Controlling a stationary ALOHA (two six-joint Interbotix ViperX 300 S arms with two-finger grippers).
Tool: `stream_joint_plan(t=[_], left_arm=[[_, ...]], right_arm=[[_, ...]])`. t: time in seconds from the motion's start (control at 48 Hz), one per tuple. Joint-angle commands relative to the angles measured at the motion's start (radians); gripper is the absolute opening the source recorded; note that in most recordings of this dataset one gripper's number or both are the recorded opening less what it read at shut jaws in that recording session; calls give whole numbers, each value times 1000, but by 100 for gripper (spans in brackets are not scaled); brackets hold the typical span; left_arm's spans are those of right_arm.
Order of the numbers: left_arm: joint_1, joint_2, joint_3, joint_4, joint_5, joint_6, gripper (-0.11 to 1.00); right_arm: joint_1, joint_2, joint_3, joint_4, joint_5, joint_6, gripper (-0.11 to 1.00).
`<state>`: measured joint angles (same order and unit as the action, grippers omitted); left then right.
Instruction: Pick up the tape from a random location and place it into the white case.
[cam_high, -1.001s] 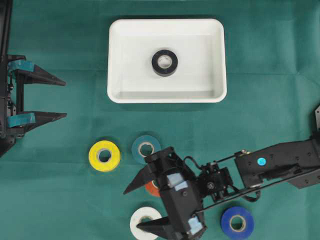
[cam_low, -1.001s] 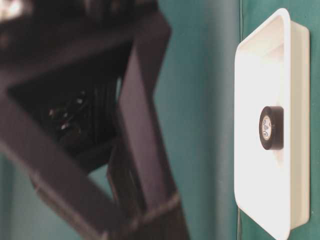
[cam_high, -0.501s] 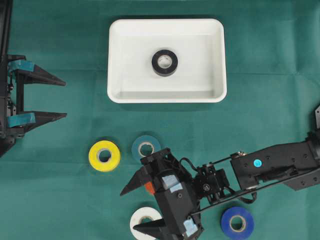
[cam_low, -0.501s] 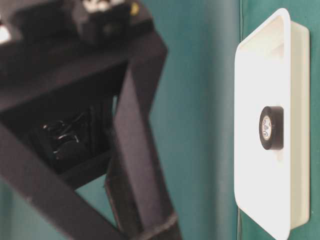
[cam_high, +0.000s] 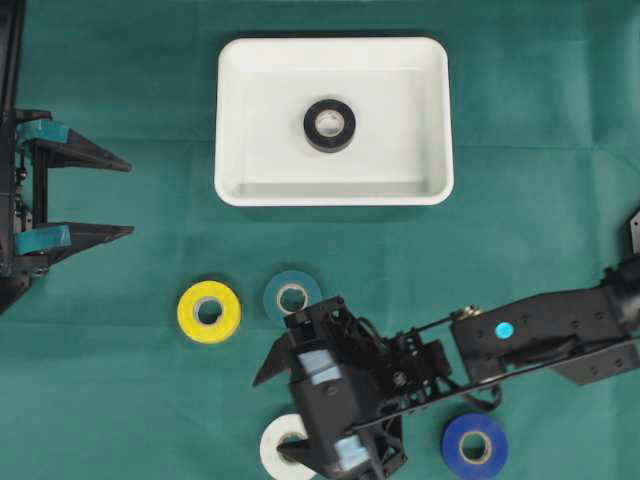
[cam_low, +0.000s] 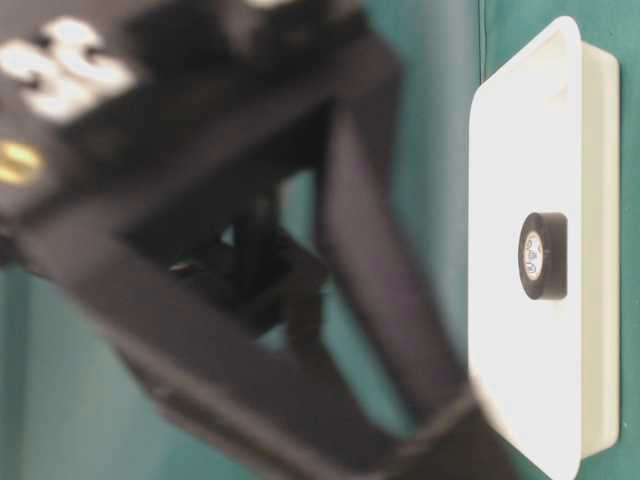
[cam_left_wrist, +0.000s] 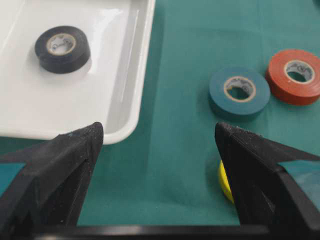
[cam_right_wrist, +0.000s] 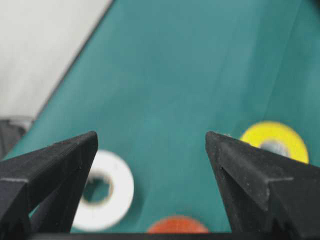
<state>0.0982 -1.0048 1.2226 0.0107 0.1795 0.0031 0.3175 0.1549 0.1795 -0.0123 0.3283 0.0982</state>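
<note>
A white case (cam_high: 334, 60) is seen at the 12 o'clock side of a green cloth-covered table (cam_high: 540, 230) in the overhead view, with a black tape roll (cam_high: 329, 125) lying flat near the middle of its floor. Five more rolls are spread on the cloth toward 6 o'clock: a yellow tape roll (cam_high: 208, 312) and a teal tape roll (cam_high: 291, 294) side by side but apart, a white tape roll (cam_high: 277, 447) at the lower edge, a blue tape roll (cam_high: 474, 445) at about 5 o'clock, and an orange tape roll (cam_left_wrist: 295, 76), hidden from above by the arm but shown just beside the teal one in the left wrist view. The right gripper (cam_high: 280, 412) is pictured reaching in from 3 o'clock, its jaws spread wide and nothing held between them; one fingertip is placed just below the teal roll and the other over the white roll's rim. In the right wrist view the orange roll is framed low between the two fingers, though whether it is touched cannot be told. The left gripper (cam_high: 125, 198) is parked at the 9 o'clock edge, well apart from every roll, its jaws likewise held wide and empty. The table-level view is largely blocked by a blurred black arm, with the case and black roll visible behind it.
</note>
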Motion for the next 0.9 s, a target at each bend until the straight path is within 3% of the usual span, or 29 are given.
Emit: stream_joint_plan(t=[0.0,0.271,0.876], left_arm=[[2,6,-14,-3,-5,2,90],[2,6,-12,-3,-3,2,90],[2,6,-14,-3,-5,2,90]], right_arm=[[3,2,-61,2,87,8,90],[8,58,-158,2,273,11,90],[17,71,-167,2,276,11,90]])
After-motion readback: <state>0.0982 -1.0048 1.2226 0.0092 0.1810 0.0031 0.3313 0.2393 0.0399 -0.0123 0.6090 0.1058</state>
